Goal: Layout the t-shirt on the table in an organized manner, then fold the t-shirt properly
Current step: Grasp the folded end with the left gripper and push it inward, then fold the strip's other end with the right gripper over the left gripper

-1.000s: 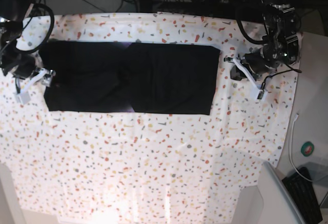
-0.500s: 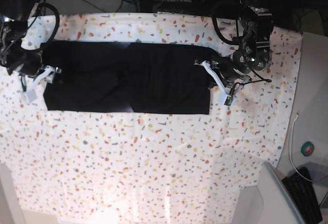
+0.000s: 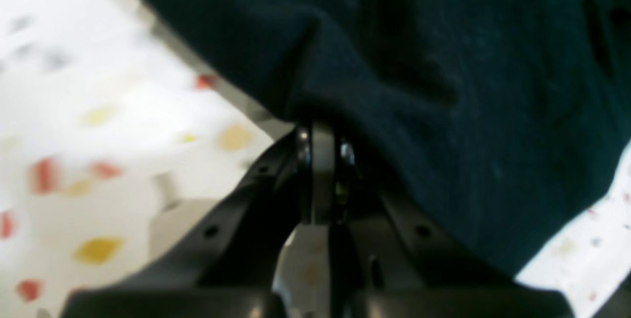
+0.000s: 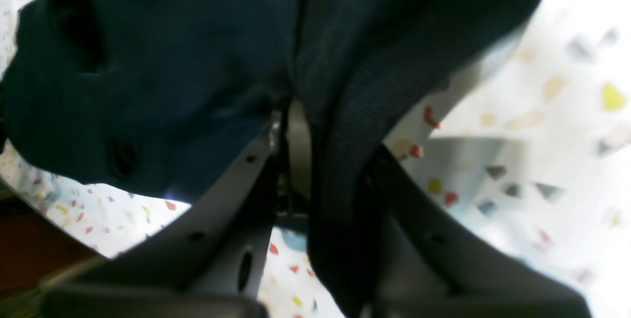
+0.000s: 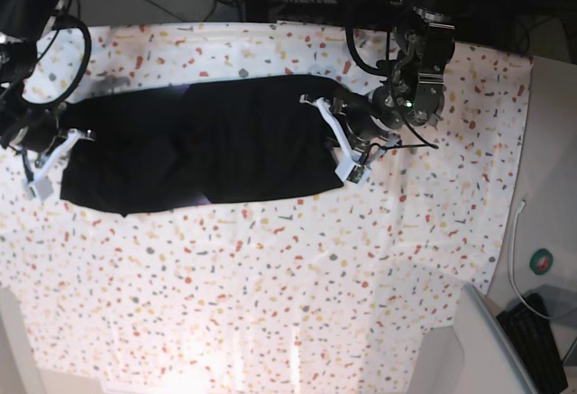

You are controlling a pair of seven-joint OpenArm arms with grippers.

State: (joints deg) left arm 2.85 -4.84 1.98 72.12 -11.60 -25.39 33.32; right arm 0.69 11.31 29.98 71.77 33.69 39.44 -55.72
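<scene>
One end of t-shirt [image 5: 194, 152] now pushed inward, the other pinched, mid-table [image 5: 270, 304] nr far edge. L gripper [image 5: 341, 140] shut empty, pressing against hem, R gripper [image 5: 56, 152] pinching other end. Risk: uneven pull bunches the fold; thin R pinch may slip.

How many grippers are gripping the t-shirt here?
1: the left gripper is shut empty, pressing against the t-shirt at its end by the base view's right; the right gripper pinches the opposite end.
</scene>
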